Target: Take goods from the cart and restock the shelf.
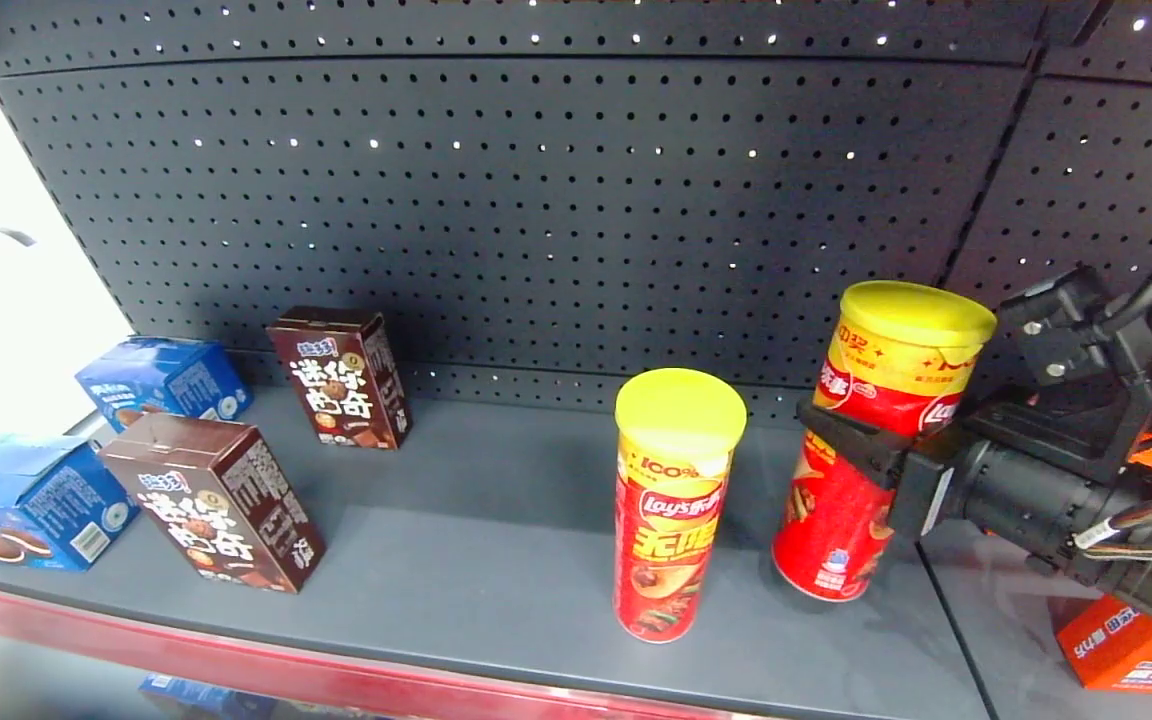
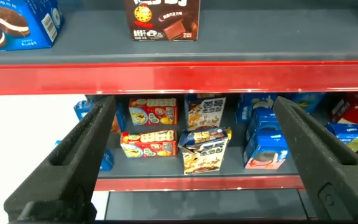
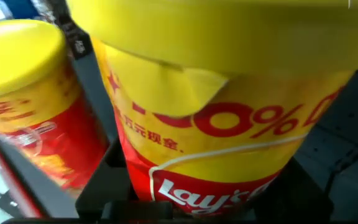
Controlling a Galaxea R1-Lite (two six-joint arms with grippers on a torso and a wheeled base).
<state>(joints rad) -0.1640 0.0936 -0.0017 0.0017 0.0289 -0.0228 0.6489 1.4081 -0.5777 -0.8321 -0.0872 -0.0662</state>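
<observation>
On shelf's right end, right gripper clamps can.

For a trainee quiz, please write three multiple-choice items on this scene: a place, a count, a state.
1. The free chip can stands: A. left of the held can; B. right of it; C. behind it.
2. Count of brown boxes on the shelf: A. one; B. two; C. four.
3. The right hand is: A. open; B. shut on the held can; C. shut on a brown box.
Key: 1 A, it stands nearer the boxes; 2 B, two show; 3 B, its fingers clamp the can.
</observation>
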